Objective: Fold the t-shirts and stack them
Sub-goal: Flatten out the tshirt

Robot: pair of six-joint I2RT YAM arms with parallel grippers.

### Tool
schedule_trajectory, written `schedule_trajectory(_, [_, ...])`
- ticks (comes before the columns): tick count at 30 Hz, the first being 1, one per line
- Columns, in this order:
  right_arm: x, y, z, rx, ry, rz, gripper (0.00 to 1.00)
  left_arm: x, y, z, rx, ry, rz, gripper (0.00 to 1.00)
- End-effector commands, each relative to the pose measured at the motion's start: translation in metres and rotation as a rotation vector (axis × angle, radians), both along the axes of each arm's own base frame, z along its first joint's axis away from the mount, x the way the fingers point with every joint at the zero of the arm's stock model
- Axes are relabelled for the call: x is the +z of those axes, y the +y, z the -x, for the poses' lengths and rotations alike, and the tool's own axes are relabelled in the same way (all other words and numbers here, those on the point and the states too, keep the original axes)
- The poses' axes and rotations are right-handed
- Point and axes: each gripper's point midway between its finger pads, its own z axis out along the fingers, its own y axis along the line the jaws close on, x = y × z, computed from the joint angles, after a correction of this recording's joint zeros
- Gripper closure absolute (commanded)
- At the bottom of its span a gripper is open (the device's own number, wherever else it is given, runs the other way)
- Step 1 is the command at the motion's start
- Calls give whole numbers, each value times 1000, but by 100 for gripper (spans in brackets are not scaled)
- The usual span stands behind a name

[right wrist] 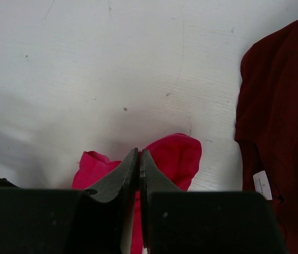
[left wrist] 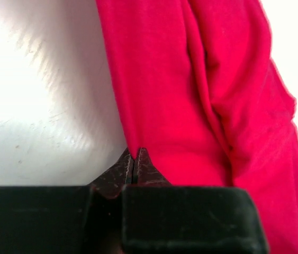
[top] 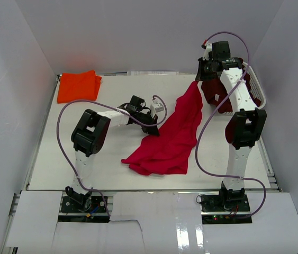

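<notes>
Pinching crimson t-shirt (top: 172,135) mid-frame on bench (top: 85,169): left gripper (left wrist: 135,161) at its left edge, right gripper (right wrist: 139,159) at its upper end. Orange t-shirt (top: 77,86) upper left, maroon t-shirt (top: 210,94) upper right.

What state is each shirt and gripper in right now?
Red shirt: unfolded, far end lifted, near end on the table.
Orange shirt: folded, flat at the far left corner.
Maroon shirt: crumpled by the basket.
Left gripper: shut on the red shirt's side edge.
Right gripper: shut on the red shirt's far end.
</notes>
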Motion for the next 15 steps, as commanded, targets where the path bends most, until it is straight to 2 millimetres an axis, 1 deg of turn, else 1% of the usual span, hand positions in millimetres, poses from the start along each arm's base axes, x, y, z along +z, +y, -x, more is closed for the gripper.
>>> schedule_trajectory(1, [10, -1, -10, 5, -51, -11, 92, 31, 1, -10, 45, -64, -12, 100])
schedule_trajectory(3, [9, -1, -9, 5, -47, -10, 92, 34, 0, -11, 51, -68, -11, 100])
schedule_trajectory(5, [8, -1, -9, 5, -44, -8, 92, 39, 1, -18, 77, -87, -23, 100])
schedule_trajectory(6, [6, -1, -9, 5, -41, -7, 92, 46, -1, -24, 85, -105, -18, 100])
schedule_trajectory(8, [3, -2, -8, 4, -35, -6, 92, 55, -3, -28, 91, -117, -13, 100])
schedule_trajectory(9, [4, -2, -9, 4, -37, -6, 92, 65, -7, -35, 95, -136, 0, 100])
schedule_trajectory(11, [2, -1, -8, 6, -34, -8, 92, 72, -9, -39, 101, -132, 0, 100])
schedule_trajectory(12, [1, -1, -9, 6, -32, -7, 92, 84, -14, -46, 101, -149, 17, 100])
schedule_trajectory(13, [0, -1, -9, 7, -29, -8, 92, 87, -15, -48, 99, -142, 14, 100])
schedule_trajectory(14, [-1, -1, -9, 6, -27, -9, 92, 84, -17, -50, 97, -132, 12, 100])
schedule_trajectory(15, [-2, -1, -9, 7, -24, -10, 92, 96, -22, -56, 90, -148, 31, 100])
